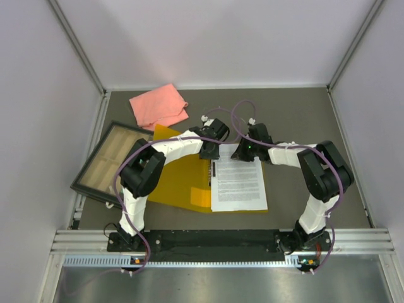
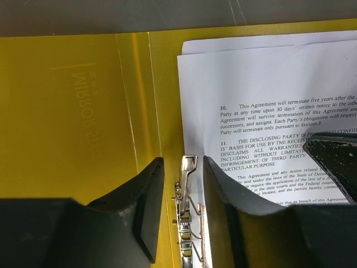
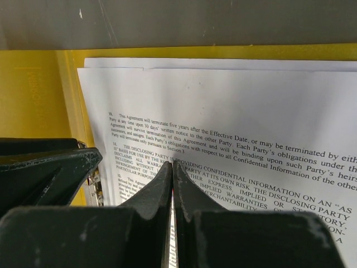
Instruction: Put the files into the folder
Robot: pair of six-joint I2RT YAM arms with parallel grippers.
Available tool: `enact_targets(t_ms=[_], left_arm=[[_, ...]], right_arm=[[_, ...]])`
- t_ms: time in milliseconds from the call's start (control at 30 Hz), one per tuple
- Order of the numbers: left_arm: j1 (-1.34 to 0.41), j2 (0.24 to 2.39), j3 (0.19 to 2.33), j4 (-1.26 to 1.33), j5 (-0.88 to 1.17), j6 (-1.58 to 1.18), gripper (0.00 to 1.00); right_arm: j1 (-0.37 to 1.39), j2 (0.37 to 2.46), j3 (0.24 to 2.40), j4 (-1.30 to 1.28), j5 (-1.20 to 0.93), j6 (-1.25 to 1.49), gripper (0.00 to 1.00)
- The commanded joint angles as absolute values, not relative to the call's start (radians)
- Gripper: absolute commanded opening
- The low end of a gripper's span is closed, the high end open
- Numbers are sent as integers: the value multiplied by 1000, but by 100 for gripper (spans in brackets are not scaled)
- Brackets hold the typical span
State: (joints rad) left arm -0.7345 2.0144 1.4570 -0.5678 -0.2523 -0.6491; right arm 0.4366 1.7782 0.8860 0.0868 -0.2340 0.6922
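Observation:
The yellow folder (image 1: 180, 183) lies open on the table, with the files (image 1: 238, 186), white printed sheets, on its right half. My left gripper (image 1: 209, 151) is open, its jaws either side of the upright lever of the metal clip (image 2: 189, 167) at the folder's spine (image 2: 139, 100). The files' left edge (image 2: 262, 72) lies beside the clip. My right gripper (image 3: 172, 164) is shut and empty, its tips down on the top sheet (image 3: 251, 106) near its upper left. Whether the tips touch the sheet I cannot tell.
A pink cloth (image 1: 159, 105) lies at the back left. A black-framed tray (image 1: 110, 161) sits left of the folder, by the left wall. The two grippers are close together over the folder's top edge; my left finger shows in the right wrist view (image 3: 56, 167).

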Motion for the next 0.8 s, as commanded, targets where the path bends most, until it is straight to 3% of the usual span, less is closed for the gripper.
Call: enact_targets(t_ms=[0,467,767], left_arm=[[-733,2006,1459,-540,-265,-627,34],[-759,1898,1466,-551,-241,-612,5],[-804,1792,1401,-566,-270,-640,1]], right_arm=[[433,1804,894,106,-239,690,0],[433,1819,902,107,-250,690,0],[433,1833,908,106,-256,690,0]])
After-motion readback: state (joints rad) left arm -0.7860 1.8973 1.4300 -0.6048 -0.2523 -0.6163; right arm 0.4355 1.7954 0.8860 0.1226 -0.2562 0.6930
